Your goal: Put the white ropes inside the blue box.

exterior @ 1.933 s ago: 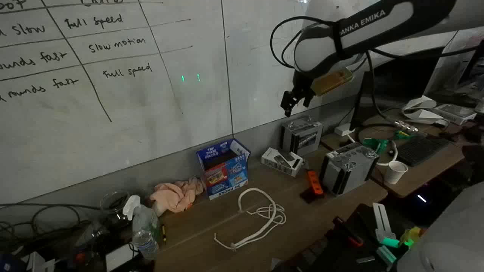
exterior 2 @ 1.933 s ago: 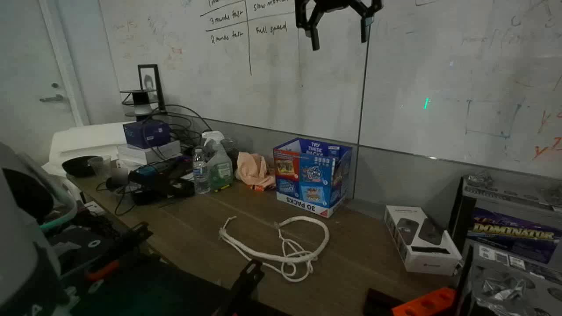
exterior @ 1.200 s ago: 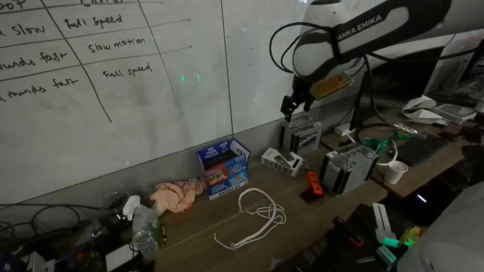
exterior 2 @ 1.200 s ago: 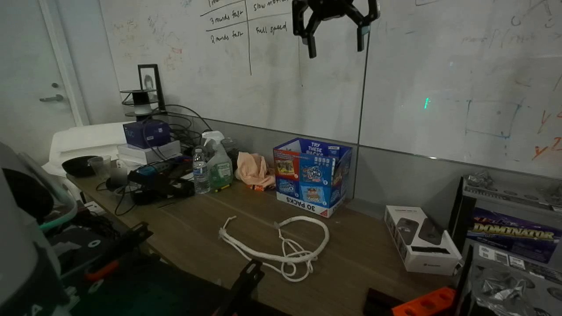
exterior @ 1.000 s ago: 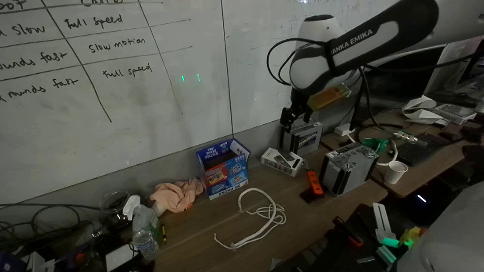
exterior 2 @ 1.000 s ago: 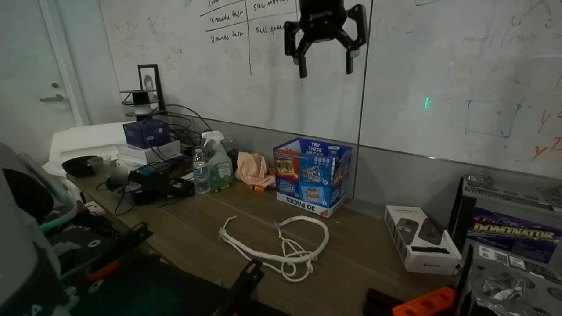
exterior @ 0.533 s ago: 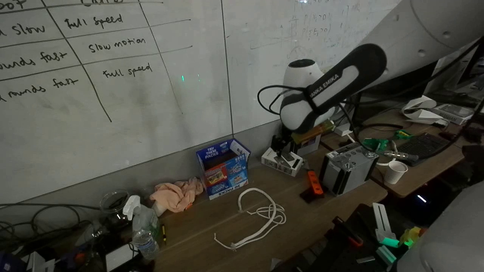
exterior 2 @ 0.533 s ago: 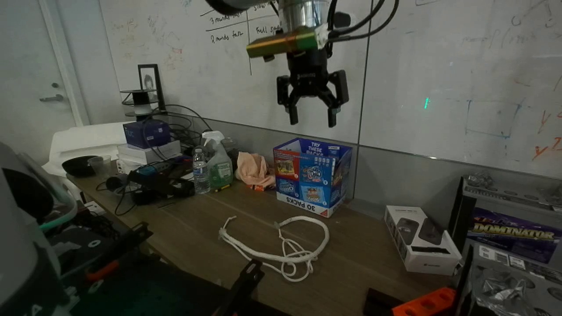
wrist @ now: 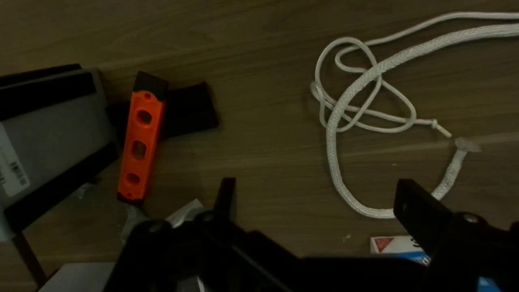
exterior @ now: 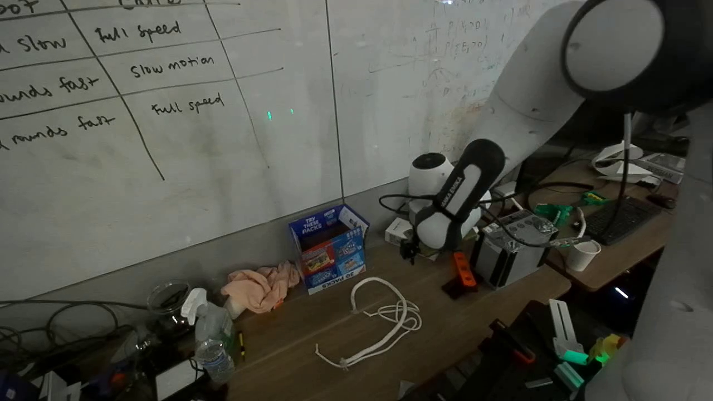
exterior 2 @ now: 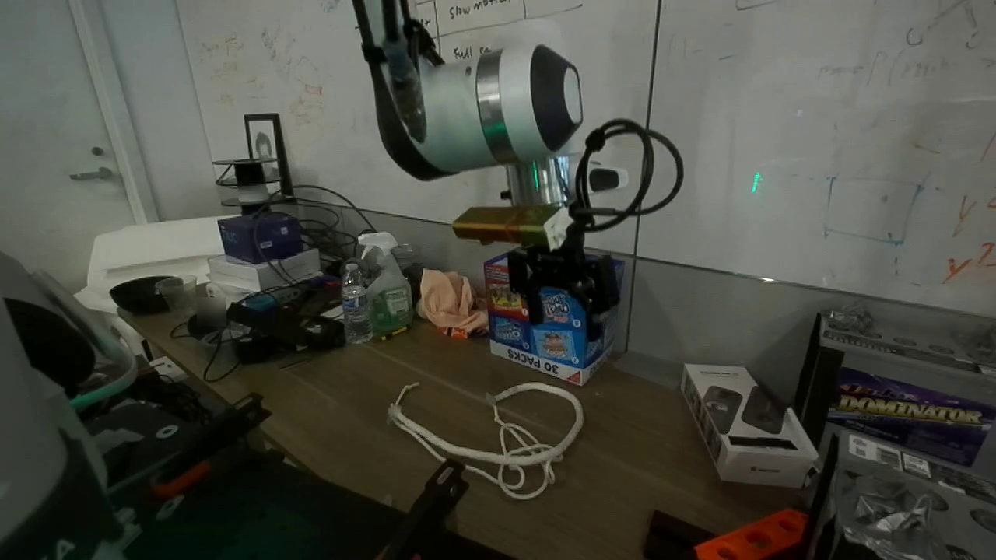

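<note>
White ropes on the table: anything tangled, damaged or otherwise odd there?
Yes, in the wrist view: the thin cord lies in tangled loops crossing the thick rope, so it might snag when lifted. One end of the thick rope flares into a ragged, pale wrap; whether that is tape or damage, I cannot tell.

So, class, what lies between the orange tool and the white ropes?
The wrist view shows a black block jutting past the orange tool, then tabletop to the ropes.

"Full speed" is handwritten upper left on the flat white board (exterior: pixel 223 139). On the blue cardboard box (exterior 2: pixel 555 336) "30 PACKS" is printed; on the black-and-white arm (exterior: pixel 526 111), "EMIKA"; on the grey boxy device (exterior 2: pixel 906 389), right, "DOMINATOR".
</note>
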